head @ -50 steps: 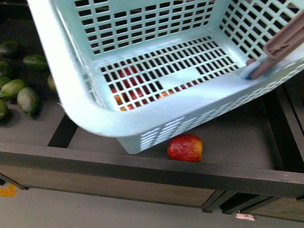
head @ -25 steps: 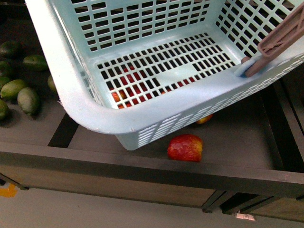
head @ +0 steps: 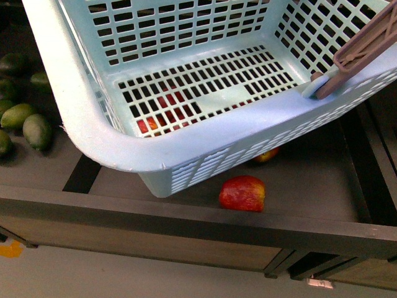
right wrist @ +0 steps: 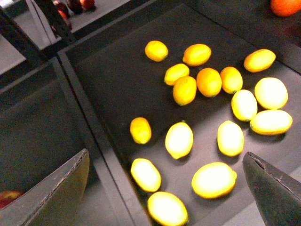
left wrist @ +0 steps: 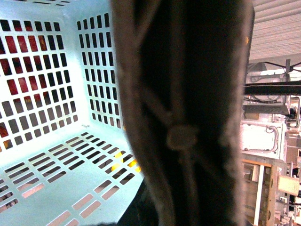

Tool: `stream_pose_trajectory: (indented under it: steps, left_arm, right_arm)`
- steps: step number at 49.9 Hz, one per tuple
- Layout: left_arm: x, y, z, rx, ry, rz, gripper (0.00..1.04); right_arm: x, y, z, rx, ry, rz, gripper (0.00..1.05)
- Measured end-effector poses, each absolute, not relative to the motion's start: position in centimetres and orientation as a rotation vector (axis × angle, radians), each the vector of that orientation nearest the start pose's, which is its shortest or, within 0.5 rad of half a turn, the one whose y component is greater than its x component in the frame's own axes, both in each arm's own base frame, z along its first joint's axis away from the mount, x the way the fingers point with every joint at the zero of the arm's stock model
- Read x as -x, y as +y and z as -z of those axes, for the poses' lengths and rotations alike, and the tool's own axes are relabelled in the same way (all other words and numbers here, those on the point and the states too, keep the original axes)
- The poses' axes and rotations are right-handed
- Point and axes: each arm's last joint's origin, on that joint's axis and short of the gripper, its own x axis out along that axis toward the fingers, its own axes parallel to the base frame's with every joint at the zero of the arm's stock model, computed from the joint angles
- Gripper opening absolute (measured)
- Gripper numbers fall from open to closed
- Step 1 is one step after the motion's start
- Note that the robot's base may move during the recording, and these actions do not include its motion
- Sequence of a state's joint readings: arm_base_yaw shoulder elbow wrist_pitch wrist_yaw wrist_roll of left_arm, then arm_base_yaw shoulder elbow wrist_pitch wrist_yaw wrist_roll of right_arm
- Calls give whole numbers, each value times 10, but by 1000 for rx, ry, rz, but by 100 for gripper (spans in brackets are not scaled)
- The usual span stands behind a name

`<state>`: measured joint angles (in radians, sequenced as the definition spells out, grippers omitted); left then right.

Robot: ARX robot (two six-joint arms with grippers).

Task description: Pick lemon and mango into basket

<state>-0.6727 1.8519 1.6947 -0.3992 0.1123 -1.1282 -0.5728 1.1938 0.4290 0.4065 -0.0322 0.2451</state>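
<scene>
The aqua basket (head: 186,139) hangs tilted above the dark shelf and fills most of the front view, its mauve handle (head: 366,43) at the upper right. In the left wrist view that handle (left wrist: 183,117) blocks the lens over the basket's slotted inside (left wrist: 47,141); my left gripper is shut on it, its fingers hidden. A red apple (head: 242,193) lies on the shelf just below the basket's near corner. My right gripper (right wrist: 164,197) hovers open over a tray of several lemons (right wrist: 178,139), one lemon (right wrist: 214,180) lying between its fingers (right wrist: 275,193).
Green mangoes (head: 37,130) lie at the left of the shelf. More red fruit (head: 164,112) shows through the basket's bottom, and one (head: 267,155) peeks out behind it. Dark dividers (right wrist: 89,122) separate the trays. An orange fruit (right wrist: 284,5) sits beyond the lemons.
The basket has shifted left and nearer to the camera in the front view, uncovering a second red fruit behind the apple. The apple has not moved.
</scene>
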Motion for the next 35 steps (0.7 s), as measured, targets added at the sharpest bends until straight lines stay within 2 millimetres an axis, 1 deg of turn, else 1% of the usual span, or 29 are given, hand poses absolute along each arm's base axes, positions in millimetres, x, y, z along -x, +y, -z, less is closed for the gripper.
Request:
stream_pose_trajectory:
  steps: [2,5,7,9,10,13,14,19,22,27,31,35]
  left_arm:
    - [-332,-268,-327,883,903,366,4]
    - [-331,-268,-327,883,904,367,4]
    - [-331,-269,-327,884,907,370,4]
    - [-331,-269,-327,884,909,372,4]
    - [-331,-269,-327,884,909,372,4]
    - [-331,-269,-327,884,908,372,4]
    - [-331,-269,-327,884,908,371,4]
    - [-331,-269,-327,883,906,369,4]
    - [-331,-269,-327,884,906,369,4]
    - [-331,-269,-327,883,905,369,4]
    - [-331,-269,-327,884,906,370,4]
    - [-331,-269,-327,884,908,372,4]
  right_arm:
    - [-212,-137,-181,-329,306,585,96]
    - [-228,-149,-170,-334,354,585,96]
    - [-247,-163,-153,-337,414,595,96]
    - [-261,-173,-138,-345,464,603,96]
    - [-270,-180,-127,-358,503,606,96]
    - [-287,-192,-104,-380,577,622,96]
    - [-289,-193,-101,-384,587,624,96]
    - [-312,-209,-68,-449,676,660,96]
    - [-325,-215,-54,-477,694,675,96]
    - [-342,-215,-41,-494,708,676,96]
    - [-350,-214,-33,-505,718,671,96]
    - [-358,-212,-22,-516,734,669,96]
